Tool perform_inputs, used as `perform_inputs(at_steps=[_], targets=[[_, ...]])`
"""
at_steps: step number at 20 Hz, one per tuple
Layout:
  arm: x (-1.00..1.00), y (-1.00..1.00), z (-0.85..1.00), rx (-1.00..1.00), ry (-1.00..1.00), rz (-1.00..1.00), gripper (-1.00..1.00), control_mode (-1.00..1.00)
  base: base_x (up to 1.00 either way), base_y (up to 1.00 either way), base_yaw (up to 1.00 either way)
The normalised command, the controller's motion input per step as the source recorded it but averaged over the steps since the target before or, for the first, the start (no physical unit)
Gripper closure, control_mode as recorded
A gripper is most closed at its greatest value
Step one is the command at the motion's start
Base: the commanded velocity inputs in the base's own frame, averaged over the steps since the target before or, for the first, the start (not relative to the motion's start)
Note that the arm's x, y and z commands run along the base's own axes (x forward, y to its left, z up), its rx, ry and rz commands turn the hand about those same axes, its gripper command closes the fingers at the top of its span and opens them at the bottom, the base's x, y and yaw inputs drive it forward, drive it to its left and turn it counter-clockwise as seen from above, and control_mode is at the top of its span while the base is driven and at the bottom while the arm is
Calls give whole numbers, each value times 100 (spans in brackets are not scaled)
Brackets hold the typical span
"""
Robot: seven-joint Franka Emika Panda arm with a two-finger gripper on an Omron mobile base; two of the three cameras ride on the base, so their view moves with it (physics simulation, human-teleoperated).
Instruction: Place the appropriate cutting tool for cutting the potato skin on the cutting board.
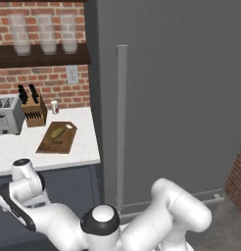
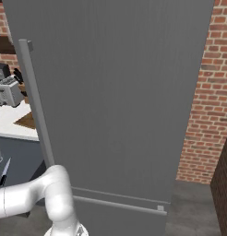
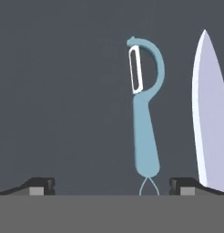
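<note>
The claw (image 3: pixel 111 185) is wide open at the bottom, and the light, stiff blue peeler (image 3: pixel 145 113) looks easiest to grab by its handle.

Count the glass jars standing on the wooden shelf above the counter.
3: left jar, middle jar, right jar, side by side on the shelf; more may be hidden off-frame.

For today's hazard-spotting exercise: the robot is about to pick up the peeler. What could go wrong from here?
1. The knife blade lies close beside the peeler, near one of the open fingers; closing might nudge or catch it.
2. The peeler sits off-centre between the fingers, so the grip may slip.
3. The potato already occupies the cutting board; placement might knock it.
</note>
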Motion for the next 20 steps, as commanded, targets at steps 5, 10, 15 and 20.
perform_inputs(at_steps=[5,10,15,20], targets=[[0,0,-19,-5,6,-14,-100,-100,0,0,0],[0,0,-33,-7,7,-10,-100,-100,0,0,0],[0,-10,-24,-7,2,-2,-100,-100,0,0,0],[0,-4,-11,-5,4,0,-100,-100,0,0,0]])
